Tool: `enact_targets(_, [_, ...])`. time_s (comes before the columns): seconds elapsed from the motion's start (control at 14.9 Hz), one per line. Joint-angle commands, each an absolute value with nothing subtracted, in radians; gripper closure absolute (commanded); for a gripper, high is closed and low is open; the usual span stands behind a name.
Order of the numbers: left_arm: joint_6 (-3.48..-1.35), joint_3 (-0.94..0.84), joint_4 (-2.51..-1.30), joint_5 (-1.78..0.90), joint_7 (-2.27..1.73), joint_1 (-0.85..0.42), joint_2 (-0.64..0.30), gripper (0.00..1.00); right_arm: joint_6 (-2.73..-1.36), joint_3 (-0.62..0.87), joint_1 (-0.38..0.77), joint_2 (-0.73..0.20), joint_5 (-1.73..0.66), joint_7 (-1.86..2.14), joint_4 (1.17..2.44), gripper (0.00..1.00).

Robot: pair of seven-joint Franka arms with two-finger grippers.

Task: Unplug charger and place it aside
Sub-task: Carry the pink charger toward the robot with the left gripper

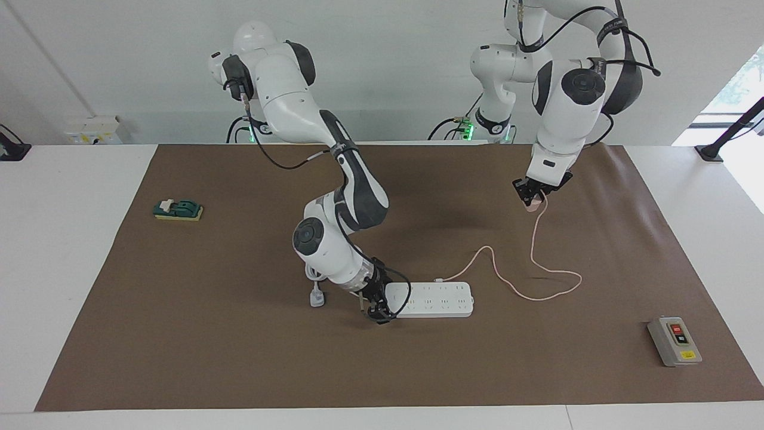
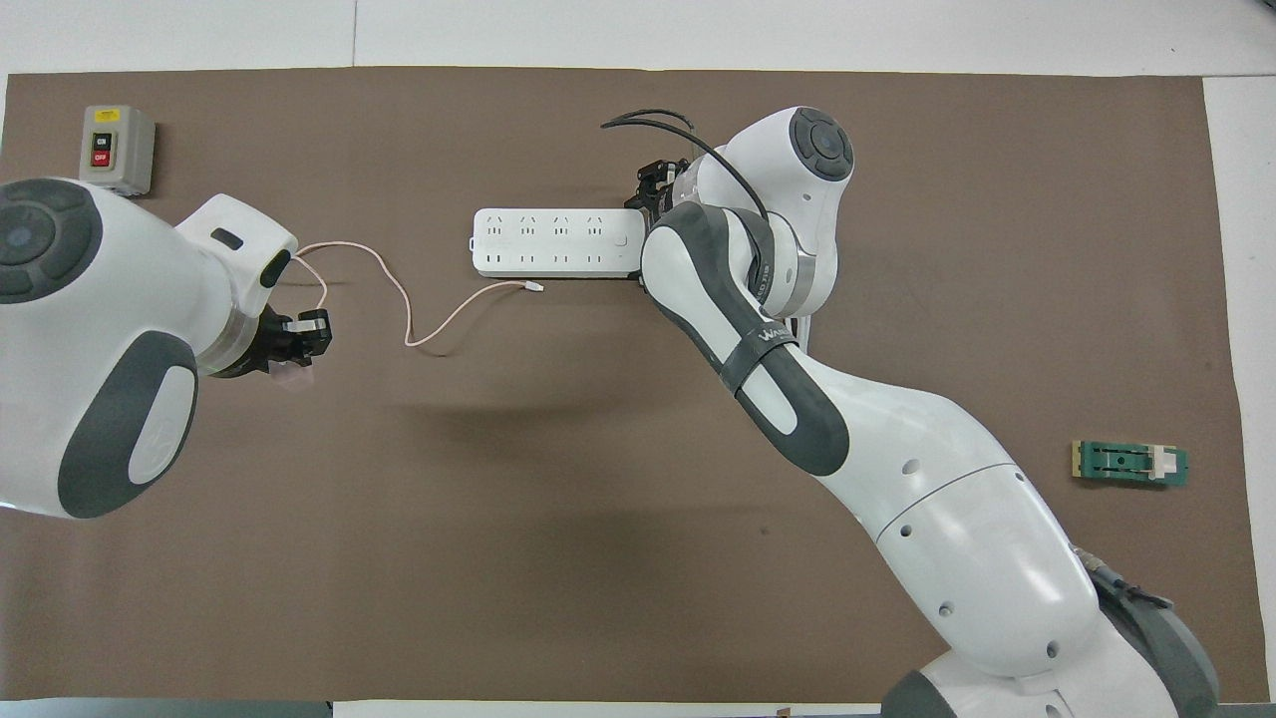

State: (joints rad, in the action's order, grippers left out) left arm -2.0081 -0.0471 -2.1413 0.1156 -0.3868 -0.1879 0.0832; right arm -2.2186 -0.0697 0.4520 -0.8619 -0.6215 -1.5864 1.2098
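Note:
The charger (image 1: 534, 204) is a small pale pink cube, held in the air by my shut left gripper (image 1: 531, 196) over the brown mat, away from the power strip, toward the left arm's end. It also shows in the overhead view (image 2: 292, 372) under the left gripper (image 2: 302, 337). Its thin pink cable (image 1: 540, 285) hangs down and loops on the mat, its free end lying beside the white power strip (image 1: 439, 298). My right gripper (image 1: 376, 309) is down at the strip's end, wide open.
A white plug (image 1: 316, 297) on a thick cord lies by the right arm's wrist. A grey switch box (image 1: 674, 341) sits farther out at the left arm's end. A green block (image 1: 178, 209) lies at the right arm's end.

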Motion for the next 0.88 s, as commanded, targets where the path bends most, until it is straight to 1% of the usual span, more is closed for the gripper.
enact_targets(0.0, [-2.125,-0.054,-2.298,0.101,-0.339,-0.179,0.127,1.0,-2.212,-0.067,0.437,-0.838,-0.627,-1.557,1.204,0.0])
enact_targets(0.13, [-2.132,-0.054,-2.321,0.101,-0.305,-0.178,0.11,1.0,-2.204,-0.075,0.439,-0.81,-0.626,-1.557,1.226,0.0])
enact_targets(0.34, [-2.135,-0.054,-2.33,0.101,-0.261,-0.158,0.088,1.0,-2.11,-0.119,0.439,-0.724,-0.576,-1.501,1.27,0.0])
enact_targets(0.4, [-2.143,-0.054,-2.338,0.101,-0.256,-0.155,0.081,0.94,-2.064,-0.127,0.439,-0.698,-0.537,-1.459,1.272,0.0])
enact_targets(0.47, [-2.175,-0.052,-2.354,0.101,-0.256,-0.143,0.071,0.84,-2.025,-0.141,0.437,-0.675,-0.508,-1.421,1.272,0.0])
enact_targets(0.54, [-2.21,-0.054,-2.379,0.103,-0.256,-0.123,0.068,0.7,-1.991,-0.155,0.436,-0.655,-0.493,-1.39,1.272,0.0])
enact_targets(0.61, [-2.242,-0.052,-2.394,0.103,-0.246,-0.114,0.063,0.48,-1.95,-0.172,0.433,-0.637,-0.483,-1.356,1.272,0.0])
enact_targets(0.67, [-2.264,-0.051,-2.407,0.103,-0.217,-0.097,0.06,0.31,-1.91,-0.189,0.43,-0.614,-0.466,-1.317,1.273,0.0])
enact_targets(0.74, [-2.272,-0.051,-2.41,0.103,-0.18,-0.054,0.055,0.18,-1.872,-0.207,0.426,-0.591,-0.445,-1.28,1.278,0.0])
enact_targets(0.81, [-2.267,-0.051,-2.41,0.103,-0.128,-0.023,0.057,0.08,-1.843,-0.227,0.426,-0.556,-0.43,-1.249,1.298,0.0])
